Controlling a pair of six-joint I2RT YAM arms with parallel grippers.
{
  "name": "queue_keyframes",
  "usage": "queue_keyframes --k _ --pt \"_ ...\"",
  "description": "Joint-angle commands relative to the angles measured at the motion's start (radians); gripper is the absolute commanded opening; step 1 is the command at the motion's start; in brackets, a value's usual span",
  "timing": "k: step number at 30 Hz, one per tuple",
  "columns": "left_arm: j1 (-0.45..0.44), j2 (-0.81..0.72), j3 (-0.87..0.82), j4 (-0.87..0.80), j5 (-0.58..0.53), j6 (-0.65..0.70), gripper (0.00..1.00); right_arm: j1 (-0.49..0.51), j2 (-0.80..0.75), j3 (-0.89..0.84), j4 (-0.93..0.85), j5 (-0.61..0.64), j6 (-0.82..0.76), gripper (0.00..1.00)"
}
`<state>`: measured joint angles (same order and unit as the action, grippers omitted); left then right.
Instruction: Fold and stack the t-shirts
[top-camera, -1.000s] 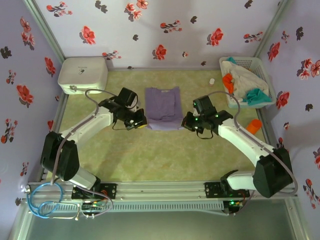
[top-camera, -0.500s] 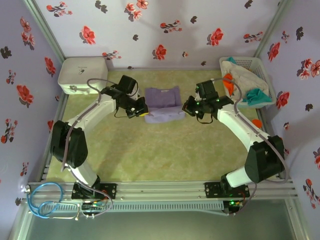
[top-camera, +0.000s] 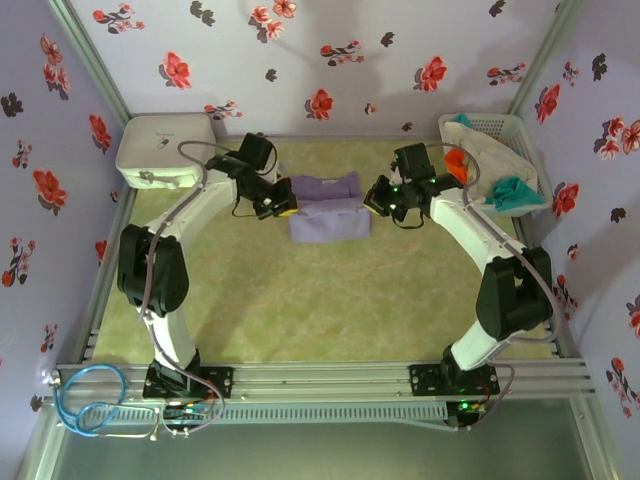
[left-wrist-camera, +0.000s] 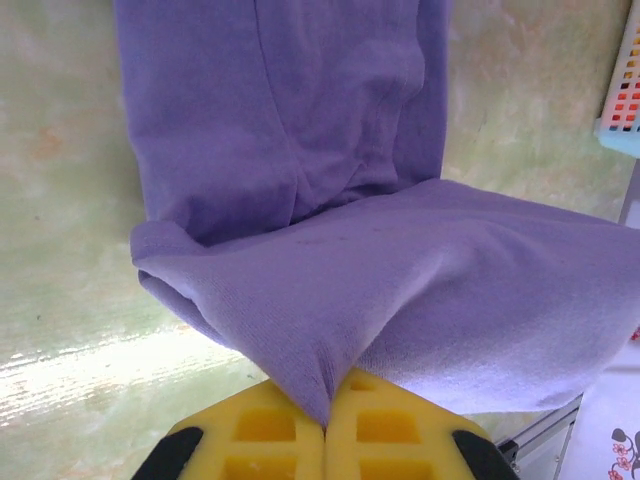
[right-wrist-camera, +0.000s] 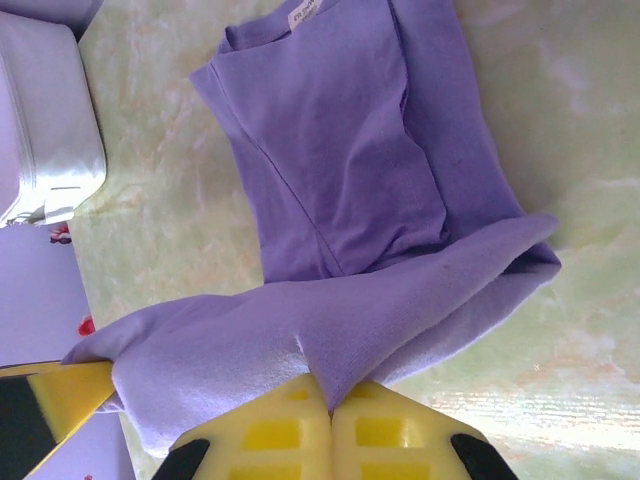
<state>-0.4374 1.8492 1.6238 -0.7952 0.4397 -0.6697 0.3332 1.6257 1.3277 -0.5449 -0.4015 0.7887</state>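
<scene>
Left gripper (top-camera: 283, 208) and right gripper (top-camera: 372, 197) are both clamping the lavender t-shirt's (top-camera: 326, 192) lifted hem at 9 and 3 o'clock. It's lying far-centre on the table (top-camera: 300, 300), collar sitting at 12 from both, arms equally near.

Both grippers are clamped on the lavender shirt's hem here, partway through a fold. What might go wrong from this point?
1. The left gripper and the right gripper each pinch only a small peak of the lavender-purple cloth t-shirt, right at the finger ends, so a corner may slip free.
2. The raised hem sags and bunches between the two grippers, so the fold could land creased or crooked over the flat half.
</scene>
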Motion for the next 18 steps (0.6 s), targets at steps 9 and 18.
queue_keyframes --k 9,18 --pt "0.047 0.129 0.165 -0.078 0.034 0.059 0.0 -0.038 0.12 0.128 -0.003 -0.032 -0.044 0.0" --pt "0.066 0.222 0.274 -0.106 0.05 0.091 0.0 -0.062 0.215 0.209 0.003 -0.062 -0.049 0.0"
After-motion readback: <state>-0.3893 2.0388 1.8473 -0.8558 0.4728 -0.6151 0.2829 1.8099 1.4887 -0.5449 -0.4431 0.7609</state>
